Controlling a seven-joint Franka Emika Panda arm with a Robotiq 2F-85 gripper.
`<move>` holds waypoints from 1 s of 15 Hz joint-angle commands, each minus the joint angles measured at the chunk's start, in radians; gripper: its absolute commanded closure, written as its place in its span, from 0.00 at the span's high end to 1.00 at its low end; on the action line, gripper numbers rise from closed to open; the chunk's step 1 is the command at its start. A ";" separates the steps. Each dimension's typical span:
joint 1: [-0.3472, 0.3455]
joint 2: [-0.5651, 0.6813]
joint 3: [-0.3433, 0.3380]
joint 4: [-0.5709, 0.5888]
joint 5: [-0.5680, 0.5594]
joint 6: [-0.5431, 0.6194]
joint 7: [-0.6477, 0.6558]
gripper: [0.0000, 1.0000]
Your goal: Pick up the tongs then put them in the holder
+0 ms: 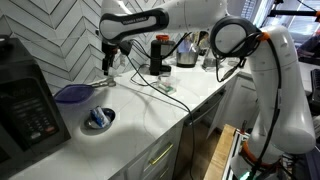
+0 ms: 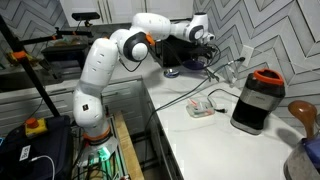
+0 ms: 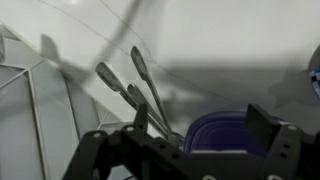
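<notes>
The tongs (image 3: pixel 147 85) are slim silvery arms lying on the white counter beside the purple bowl (image 3: pixel 215 138). In the wrist view they run up past my left finger. My gripper (image 3: pixel 202 122) is open, its fingers wide apart, with the bowl showing between them and nothing held. In an exterior view the gripper (image 1: pixel 108 62) hovers well above the tongs (image 1: pixel 100 84) and the bowl (image 1: pixel 72 94). The holder (image 1: pixel 186 52), a shiny steel canister with utensil handles, stands farther along the counter. It also fills the near corner of an exterior view (image 2: pixel 305 160).
A black box appliance (image 1: pixel 25 110) stands at the counter's end. A dark jar with a red lid (image 1: pixel 160 55) stands between the gripper and the holder. A black cable (image 1: pixel 160 90) crosses the counter. A small dish (image 1: pixel 98 119) sits near the counter's front edge.
</notes>
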 commanded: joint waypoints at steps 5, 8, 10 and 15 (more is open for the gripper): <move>-0.052 0.231 0.040 0.228 0.046 -0.079 -0.371 1.00; -0.041 0.320 0.046 0.321 0.063 -0.127 -0.414 0.95; -0.031 0.359 0.042 0.363 0.060 -0.152 -0.422 0.74; -0.004 0.418 0.025 0.432 0.024 -0.102 -0.411 0.65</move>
